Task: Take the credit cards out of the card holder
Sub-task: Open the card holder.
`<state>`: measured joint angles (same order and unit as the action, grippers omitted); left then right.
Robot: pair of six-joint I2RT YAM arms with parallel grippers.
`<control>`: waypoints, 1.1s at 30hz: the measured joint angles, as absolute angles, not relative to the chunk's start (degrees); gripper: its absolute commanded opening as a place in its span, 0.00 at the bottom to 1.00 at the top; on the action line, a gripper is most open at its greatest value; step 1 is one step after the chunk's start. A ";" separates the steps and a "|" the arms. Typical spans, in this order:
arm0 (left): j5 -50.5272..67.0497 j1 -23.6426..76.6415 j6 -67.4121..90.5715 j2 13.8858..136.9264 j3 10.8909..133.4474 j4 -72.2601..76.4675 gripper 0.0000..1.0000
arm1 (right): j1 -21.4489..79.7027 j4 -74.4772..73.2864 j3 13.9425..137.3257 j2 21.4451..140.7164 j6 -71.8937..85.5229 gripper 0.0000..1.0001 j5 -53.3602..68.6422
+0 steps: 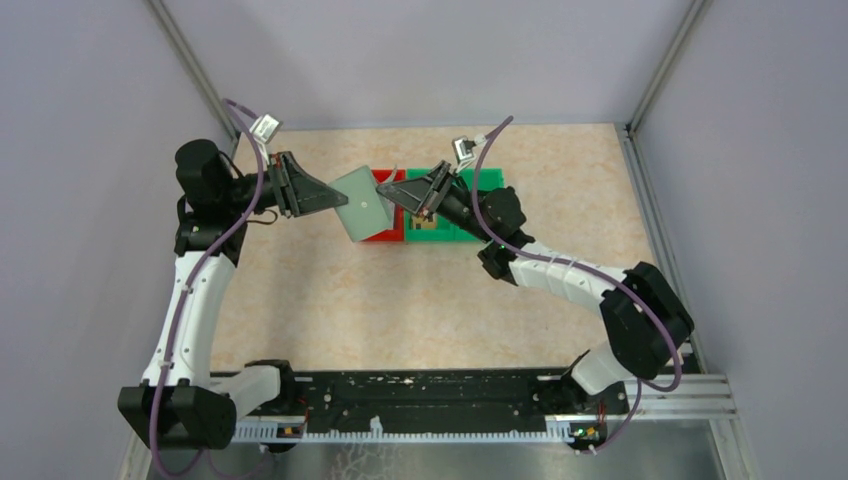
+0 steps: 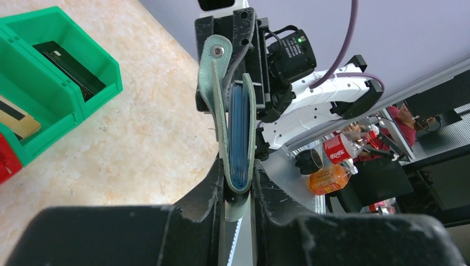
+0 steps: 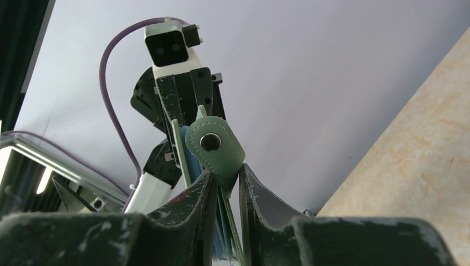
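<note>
The grey-green card holder (image 1: 362,208) hangs in the air between both arms, above the bins. My left gripper (image 1: 338,200) is shut on its folded edge (image 2: 239,183). In the left wrist view the holder stands edge-on with its blue inside (image 2: 239,133) showing. My right gripper (image 1: 386,192) is closing on the opposite edge, with the snap tab (image 3: 215,147) between its fingers (image 3: 227,183). One dark credit card (image 2: 69,66) and a tan one (image 2: 15,117) lie in the green bin. Whether any cards sit inside the holder cannot be made out.
A green bin (image 1: 488,180) and a red bin (image 1: 385,237) stand side by side at the back middle of the beige table, right under the holder. Grey walls close in the back and both sides. The arm bases sit on a black rail (image 1: 430,400) at the near edge.
</note>
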<state>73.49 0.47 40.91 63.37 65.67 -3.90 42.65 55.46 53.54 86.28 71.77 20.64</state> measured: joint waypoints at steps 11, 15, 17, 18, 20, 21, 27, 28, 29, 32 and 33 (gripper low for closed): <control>73.08 0.49 40.42 63.37 65.67 -4.25 0.12 | 43.75 53.06 52.05 84.01 71.57 0.00 16.08; 72.71 0.49 37.50 63.29 65.67 -6.33 0.65 | 43.66 52.16 52.07 83.94 70.76 0.00 16.34; 72.58 0.47 34.98 63.07 65.67 -8.23 0.70 | 43.29 50.00 52.42 83.44 68.99 0.00 17.34; 72.53 0.47 33.52 62.98 65.67 -9.32 0.71 | 43.16 48.75 52.82 83.24 68.03 0.00 17.87; 72.40 0.49 30.89 62.89 65.67 -11.11 0.72 | 42.94 44.80 54.78 82.87 65.14 0.00 19.68; 72.36 0.49 29.45 62.87 65.65 -12.08 0.72 | 42.87 42.92 55.99 82.65 63.59 0.00 20.51; 72.84 0.49 23.09 62.06 64.01 -14.96 0.69 | 42.85 31.66 62.13 80.05 53.98 0.00 26.72; 73.12 0.49 22.15 61.89 63.70 -15.49 0.68 | 42.85 30.50 62.78 79.83 52.97 0.00 27.35; 73.47 0.47 20.88 61.69 63.35 -16.01 0.66 | 42.83 29.15 63.48 79.68 51.96 0.00 28.14; 74.70 0.49 16.64 61.19 62.74 -18.52 0.62 | 42.83 25.58 65.73 79.66 49.52 0.00 30.63; 75.07 0.49 14.76 60.93 62.61 -19.81 0.62 | 42.83 24.67 66.32 79.66 48.97 0.00 31.62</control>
<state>75.07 0.49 14.76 60.93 62.61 -19.81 42.83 24.67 66.32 79.66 48.97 31.62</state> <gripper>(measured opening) 0.632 0.010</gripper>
